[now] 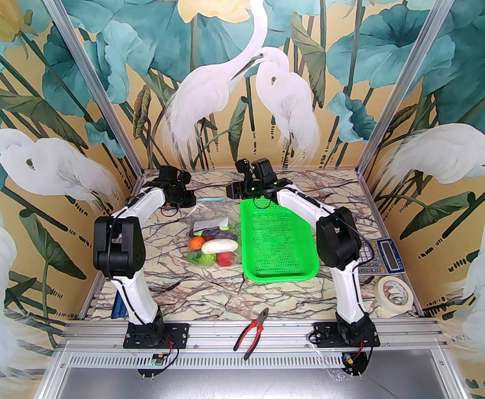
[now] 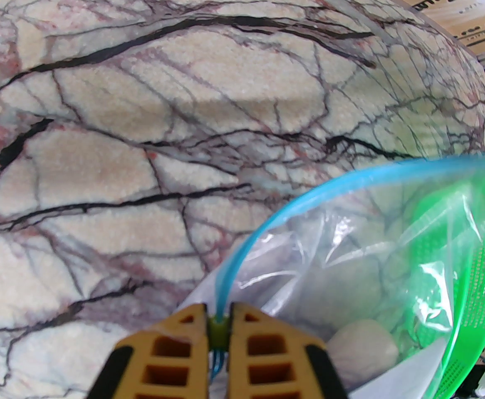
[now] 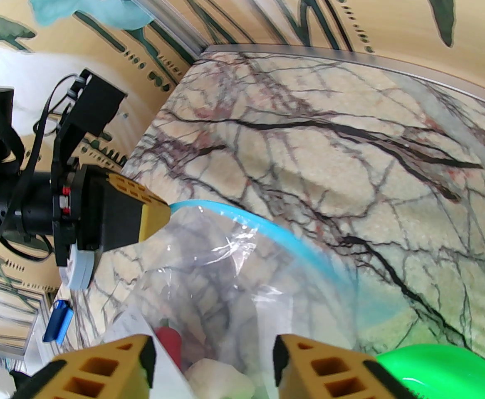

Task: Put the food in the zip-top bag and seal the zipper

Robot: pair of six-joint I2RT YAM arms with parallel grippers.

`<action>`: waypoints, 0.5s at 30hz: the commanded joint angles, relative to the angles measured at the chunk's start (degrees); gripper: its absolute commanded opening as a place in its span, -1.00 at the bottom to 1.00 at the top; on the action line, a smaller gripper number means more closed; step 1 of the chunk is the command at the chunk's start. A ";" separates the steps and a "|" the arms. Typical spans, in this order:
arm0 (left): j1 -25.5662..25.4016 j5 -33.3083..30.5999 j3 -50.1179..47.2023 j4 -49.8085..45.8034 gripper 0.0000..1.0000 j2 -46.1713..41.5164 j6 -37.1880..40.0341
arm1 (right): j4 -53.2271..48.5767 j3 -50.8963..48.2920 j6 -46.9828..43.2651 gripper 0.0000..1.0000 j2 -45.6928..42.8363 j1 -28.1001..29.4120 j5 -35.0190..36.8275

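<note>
The clear zip-top bag lies on the marble table, left of the basket, with its mouth at the far end. The food sits inside it: an orange tomato, a white cucumber, a red piece, green and purple pieces. My left gripper is shut on the left end of the blue zipper; its yellow fingers pinch the strip. My right gripper stands open at the right end of the zipper, with nothing between its fingers and the bag just beyond them.
A green mesh basket lies right of the bag, touching it. Red-handled pliers rest on the front rail. A grey calculator and a tape roll sit at the right edge. A blue object lies front left.
</note>
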 commanded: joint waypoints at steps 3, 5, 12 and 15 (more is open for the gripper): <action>-0.03 3.78 -1.33 5.66 -1.00 0.99 -1.64 | 6.09 -6.92 0.61 0.22 -9.30 -0.50 7.42; -0.05 4.53 -1.49 6.68 -0.97 1.06 -2.59 | 7.83 -10.89 1.11 0.31 -13.79 -1.12 10.78; 2.29 9.84 -3.87 13.19 -0.47 -1.47 -8.92 | 6.97 -25.87 3.51 0.52 -32.18 -4.93 21.96; 3.81 10.37 -3.47 13.22 -0.42 -3.14 -9.52 | 0.23 -29.80 5.04 0.54 -38.40 -7.74 27.40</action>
